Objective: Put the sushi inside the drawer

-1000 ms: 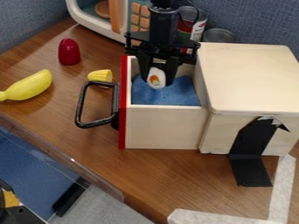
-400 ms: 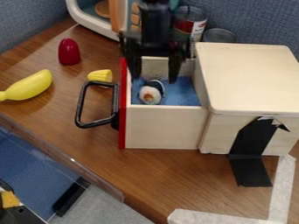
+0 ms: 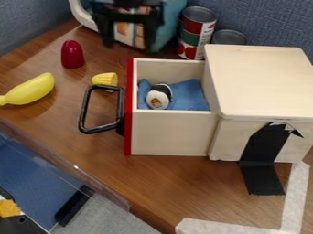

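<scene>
The gripper (image 3: 129, 42) hangs at the top of the view, above and to the left of the drawer, in front of the toy microwave; its two fingers are spread apart with nothing between them. Inside the pulled-out wooden drawer (image 3: 173, 132), the sushi (image 3: 159, 97), white with a black wrap, rests on a blue cloth (image 3: 191, 95). The drawer has a red front and a black handle on its left side, and its wooden cabinet stands to the right.
A yellow banana (image 3: 29, 89), a red object (image 3: 72, 54) and a yellow corn piece (image 3: 105, 79) lie left of the drawer. Cans (image 3: 196, 33) stand behind it, beside the toy microwave (image 3: 85, 14). Black tape (image 3: 263, 157) hangs on the cabinet's front.
The gripper, earlier shut on the sushi over the drawer, has opened and moved up and left. The sushi has dropped onto the blue cloth. The drawer has not moved.
</scene>
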Controlling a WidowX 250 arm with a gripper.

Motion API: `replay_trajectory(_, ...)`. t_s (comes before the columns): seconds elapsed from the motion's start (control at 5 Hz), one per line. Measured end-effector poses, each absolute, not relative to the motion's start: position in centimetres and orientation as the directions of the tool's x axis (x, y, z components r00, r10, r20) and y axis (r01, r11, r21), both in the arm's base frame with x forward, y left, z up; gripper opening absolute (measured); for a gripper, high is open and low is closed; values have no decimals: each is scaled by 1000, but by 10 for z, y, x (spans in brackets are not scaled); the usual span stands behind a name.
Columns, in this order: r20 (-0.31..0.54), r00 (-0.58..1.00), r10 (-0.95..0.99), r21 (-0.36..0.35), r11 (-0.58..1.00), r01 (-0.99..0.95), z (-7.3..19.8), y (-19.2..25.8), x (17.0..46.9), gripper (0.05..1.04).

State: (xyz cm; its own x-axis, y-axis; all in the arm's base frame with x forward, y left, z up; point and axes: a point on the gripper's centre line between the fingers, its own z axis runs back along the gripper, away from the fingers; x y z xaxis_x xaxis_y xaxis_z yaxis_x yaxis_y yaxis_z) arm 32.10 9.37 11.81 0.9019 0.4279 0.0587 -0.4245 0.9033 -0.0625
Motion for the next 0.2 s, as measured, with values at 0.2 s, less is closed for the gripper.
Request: replay_trajectory(0.2,101,935,341,111,930,-351,125,106,307,1001)
